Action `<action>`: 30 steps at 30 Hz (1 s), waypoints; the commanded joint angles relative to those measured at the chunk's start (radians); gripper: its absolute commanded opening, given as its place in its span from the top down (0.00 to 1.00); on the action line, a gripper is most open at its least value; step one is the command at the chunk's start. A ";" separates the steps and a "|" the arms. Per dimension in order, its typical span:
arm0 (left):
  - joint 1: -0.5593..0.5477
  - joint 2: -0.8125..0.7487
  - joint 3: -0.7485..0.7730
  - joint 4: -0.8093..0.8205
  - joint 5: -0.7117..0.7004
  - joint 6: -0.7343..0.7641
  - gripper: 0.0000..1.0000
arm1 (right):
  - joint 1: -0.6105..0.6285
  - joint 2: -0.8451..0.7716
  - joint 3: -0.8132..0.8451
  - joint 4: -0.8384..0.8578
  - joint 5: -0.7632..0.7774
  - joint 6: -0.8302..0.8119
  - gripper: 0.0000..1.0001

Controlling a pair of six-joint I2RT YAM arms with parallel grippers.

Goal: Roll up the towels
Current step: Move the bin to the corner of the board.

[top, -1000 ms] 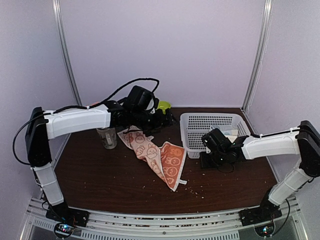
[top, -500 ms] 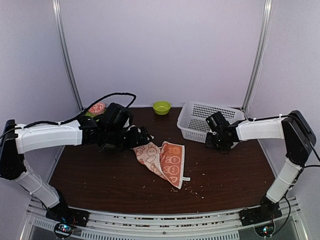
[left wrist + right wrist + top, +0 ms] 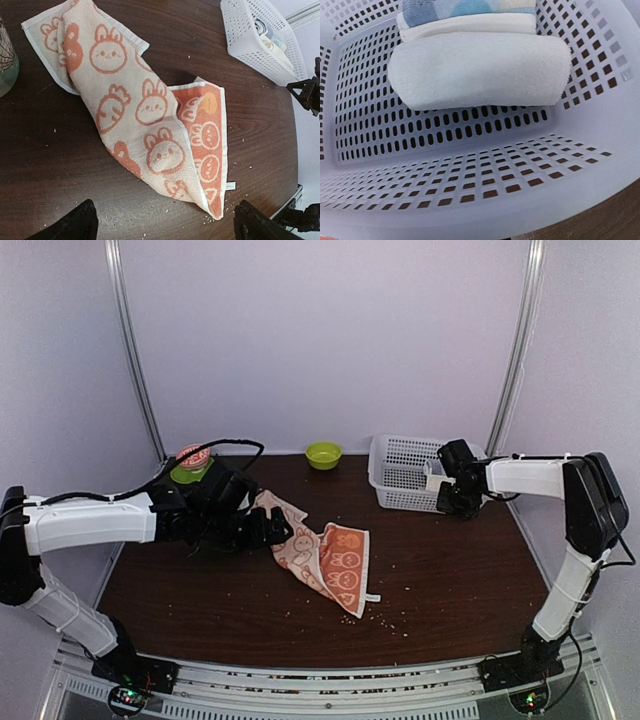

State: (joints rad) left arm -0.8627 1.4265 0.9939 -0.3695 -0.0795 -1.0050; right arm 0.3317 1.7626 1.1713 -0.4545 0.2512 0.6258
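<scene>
— Changes are wanted first: what is altered since a second ago?

— The left gripper is pulled back from the twelve o'clock side of the peach-orange and cream rabbit-printed cloth towel to its nine o'clock side. Its fingers are spread as wide as they go, and nothing is held. The towel is left loose and bunched at the centre of the dark brown wooden table, one end folded over, not rolled. The white perforated plastic basket is shifted outward to about two o'clock, and the right gripper is carried along at its four o'clock corner.

— Is anything held on the right?

— Its fingers are not shown by its own camera. They are taken as fully closed, and no grip on anything can be made out.

— What is meant for the task?

— Rolling of the rabbit towel is judged not yet begun.

— And the count?

— Three towels are counted. The rabbit one is on the table. One plain cream-white towel roll is already laid in the basket, touching one rolled blue-patterned towel. One basket, one small lime-green bowl at twelve o'clock, one clear glass and two grippers are counted.
</scene>
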 commanded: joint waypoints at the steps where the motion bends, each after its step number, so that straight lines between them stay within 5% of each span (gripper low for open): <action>1: 0.006 -0.041 -0.009 0.015 -0.012 0.005 0.03 | -0.038 0.003 0.052 -0.033 0.050 -0.033 1.00; 9: 0.007 -0.092 0.022 -0.080 -0.078 0.062 0.03 | -0.022 -0.080 0.021 -0.018 -0.046 -0.067 1.00; 15: 0.018 -0.127 0.064 -0.176 -0.192 0.130 0.03 | 0.101 -0.248 -0.122 0.015 -0.124 -0.028 0.67; 22: 0.091 -0.088 0.070 -0.283 -0.294 0.187 0.08 | 0.350 -0.378 -0.191 -0.005 -0.116 -0.045 0.58; 30: 0.105 -0.128 -0.034 -0.222 -0.217 0.143 0.18 | 0.647 -0.256 -0.158 0.045 -0.233 -0.027 0.46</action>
State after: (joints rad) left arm -0.7601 1.3315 1.0172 -0.6289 -0.3363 -0.8501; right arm 0.8917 1.4479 0.9951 -0.4400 0.0700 0.5884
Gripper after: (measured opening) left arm 0.836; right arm 0.519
